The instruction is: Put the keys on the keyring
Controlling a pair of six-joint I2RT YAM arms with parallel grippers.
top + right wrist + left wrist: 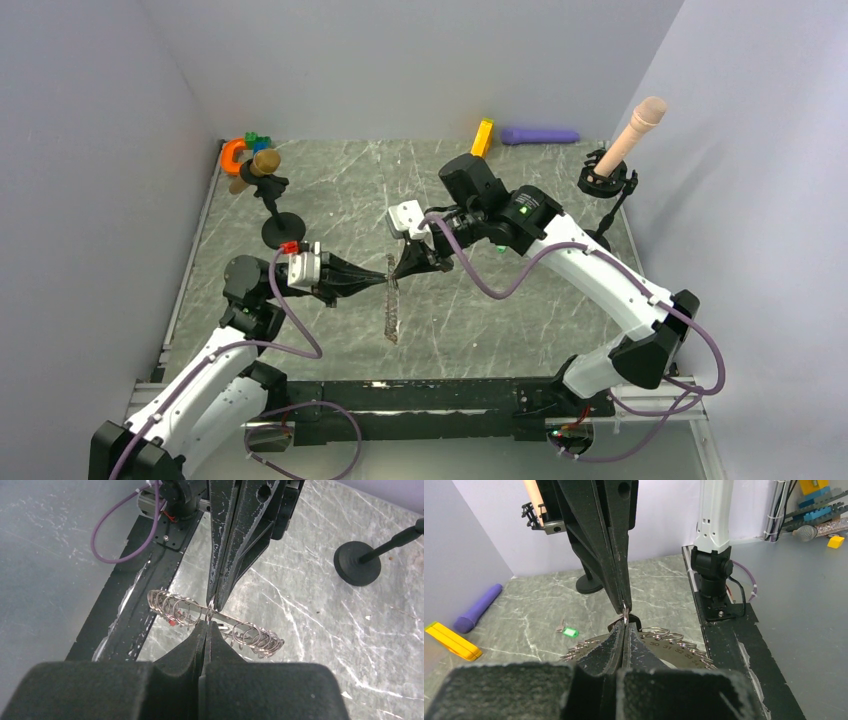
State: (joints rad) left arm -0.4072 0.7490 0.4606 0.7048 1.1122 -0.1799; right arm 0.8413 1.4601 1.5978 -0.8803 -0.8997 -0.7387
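Note:
The keyring [392, 312] is a flat silver toothed disc with small split rings around its rim. It hangs edge-on above the table between both grippers. My left gripper [386, 278] is shut on one small split ring at its top edge, as the left wrist view [625, 624] shows. My right gripper [400, 268] is shut on the same spot from the other side [208, 623]. The numbered disc [674, 647] spreads behind my left fingers. A green key [569, 632] lies on the table. A small red key [171, 622] shows by the rings [230, 619]. The blue and black-rimmed keys are out of view.
A yellow block [482, 137] and a purple cylinder [540, 135] lie at the back wall. An orange horseshoe piece [232, 155] and a microphone stand [283, 229] are at the back left. A pink microphone on a stand [635, 130] is at the back right.

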